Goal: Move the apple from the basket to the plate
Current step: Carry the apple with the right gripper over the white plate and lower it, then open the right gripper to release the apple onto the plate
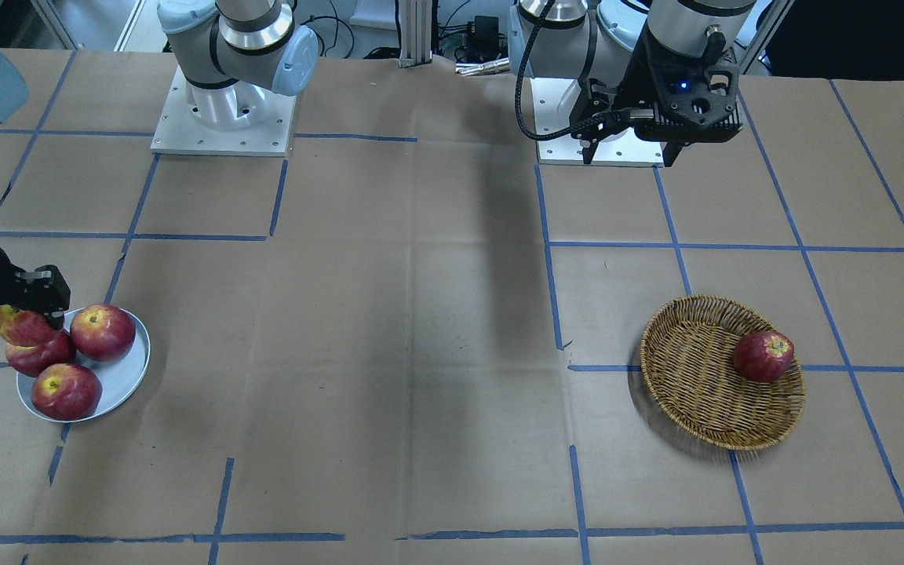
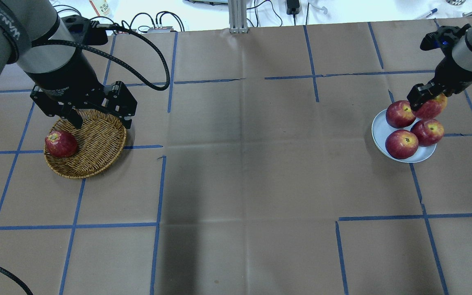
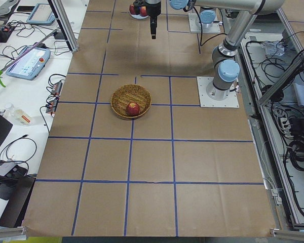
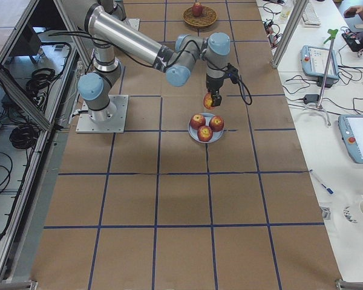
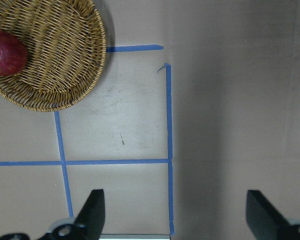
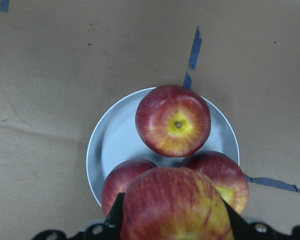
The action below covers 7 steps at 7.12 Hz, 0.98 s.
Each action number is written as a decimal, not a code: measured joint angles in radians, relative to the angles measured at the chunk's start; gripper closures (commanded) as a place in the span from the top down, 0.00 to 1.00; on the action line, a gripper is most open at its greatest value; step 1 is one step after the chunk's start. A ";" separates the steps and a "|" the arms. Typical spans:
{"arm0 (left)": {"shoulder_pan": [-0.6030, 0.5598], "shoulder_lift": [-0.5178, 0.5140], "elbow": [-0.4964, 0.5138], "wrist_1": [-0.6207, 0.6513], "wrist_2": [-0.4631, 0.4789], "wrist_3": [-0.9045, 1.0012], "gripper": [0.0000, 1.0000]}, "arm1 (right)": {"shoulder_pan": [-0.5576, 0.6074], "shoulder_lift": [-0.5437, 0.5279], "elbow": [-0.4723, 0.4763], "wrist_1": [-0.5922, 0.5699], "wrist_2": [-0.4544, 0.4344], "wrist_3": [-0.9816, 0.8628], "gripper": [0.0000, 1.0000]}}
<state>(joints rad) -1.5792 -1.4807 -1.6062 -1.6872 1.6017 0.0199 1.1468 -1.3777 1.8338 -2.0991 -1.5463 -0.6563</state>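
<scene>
My right gripper [image 2: 425, 103] is shut on the apple [image 2: 432, 107], streaky pinkish-red with yellow, and holds it just above the far edge of the pale blue-grey plate [image 2: 379, 130]. The right wrist view shows the apple [image 6: 175, 205] between the fingers, over the plate [image 6: 115, 145]. Three red apples lie on the plate. The wicker basket [image 2: 96, 143] sits at the left with one dark red apple [image 2: 60, 144] in it. My left gripper [image 2: 101, 122] is open and empty, high over the table on my side of the basket.
Brown paper with blue tape lines covers the table. The three apples [image 1: 103, 332] nearly fill the plate [image 1: 124, 375]. The basket [image 1: 695, 384] stands about half the table's length away from the plate. Both arm bases stand at the robot's edge of the table.
</scene>
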 measured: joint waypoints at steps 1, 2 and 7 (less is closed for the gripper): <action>0.001 0.000 0.000 0.000 0.001 0.000 0.99 | -0.016 0.002 0.047 -0.061 0.008 -0.018 0.57; 0.001 0.001 0.000 0.000 0.001 0.001 0.99 | -0.022 0.007 0.073 -0.096 0.011 -0.024 0.58; 0.003 0.006 -0.002 -0.003 0.001 0.002 0.99 | -0.024 0.052 0.081 -0.156 0.013 -0.022 1.00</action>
<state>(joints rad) -1.5759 -1.4747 -1.6087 -1.6903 1.6030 0.0215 1.1232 -1.3259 1.9148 -2.2555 -1.5333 -0.6779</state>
